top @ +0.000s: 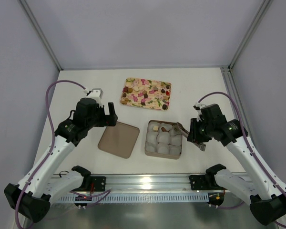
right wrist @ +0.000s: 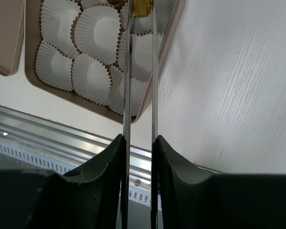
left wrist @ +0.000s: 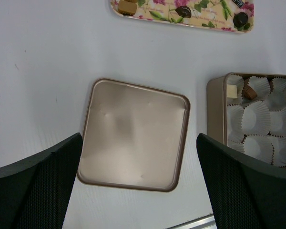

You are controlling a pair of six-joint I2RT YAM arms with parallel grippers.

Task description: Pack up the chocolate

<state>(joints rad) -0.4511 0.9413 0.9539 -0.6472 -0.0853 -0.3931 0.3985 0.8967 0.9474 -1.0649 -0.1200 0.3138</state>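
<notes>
two arms flank a gold tin (left wrist: 215, 109) lined with white paper cups (right wrist: 97, 33). the left gripper (left wrist: 139, 143) hangs wide open, holding nothing, over the tin's lid (left wrist: 133, 124), which lies flat on the table (top: 86, 90) just left of the tin. the right gripper (right wrist: 139, 140) is clamped on metal tongs (right wrist: 128, 71) — their tips pinch a golden-tan chocolate (right wrist: 142, 6) at the tin's far right corner. two more pieces (left wrist: 249, 91) sit in cups along the far row, and several chocolates (left wrist: 183, 10) lie on the floral tray (left wrist: 155, 9) beyond the tin.
</notes>
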